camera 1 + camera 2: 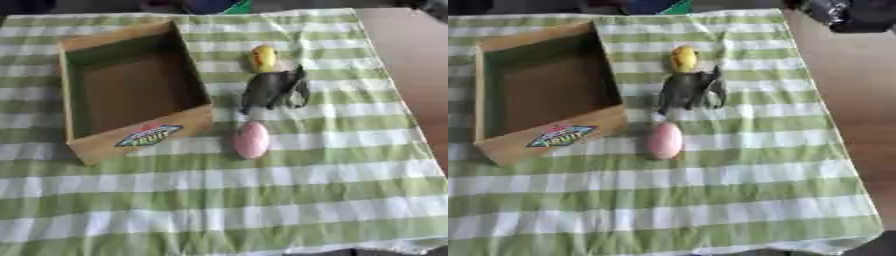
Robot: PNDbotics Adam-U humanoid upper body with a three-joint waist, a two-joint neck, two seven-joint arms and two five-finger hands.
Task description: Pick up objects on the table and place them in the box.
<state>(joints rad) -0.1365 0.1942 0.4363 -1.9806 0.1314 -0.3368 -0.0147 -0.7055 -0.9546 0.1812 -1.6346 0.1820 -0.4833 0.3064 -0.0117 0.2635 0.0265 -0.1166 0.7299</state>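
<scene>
An open wooden box (140, 145) with a colourful label on its front wall stands on the left of the green-and-white striped cloth; nothing shows inside it. Just right of the box's front corner lies a pink egg-shaped object (251, 140). Behind it sits a dark grey, animal-like toy (273, 90), and touching that toy's far side is a small yellow object (262, 58). A black and silver part of my right arm or hand (852, 14) shows in the upper right corner, well away from the objects. My left hand is out of both views.
The striped cloth (262, 200) covers most of the table, with bare brown tabletop (859, 100) along the right side. Dark and green shapes (210, 5) lie beyond the far edge.
</scene>
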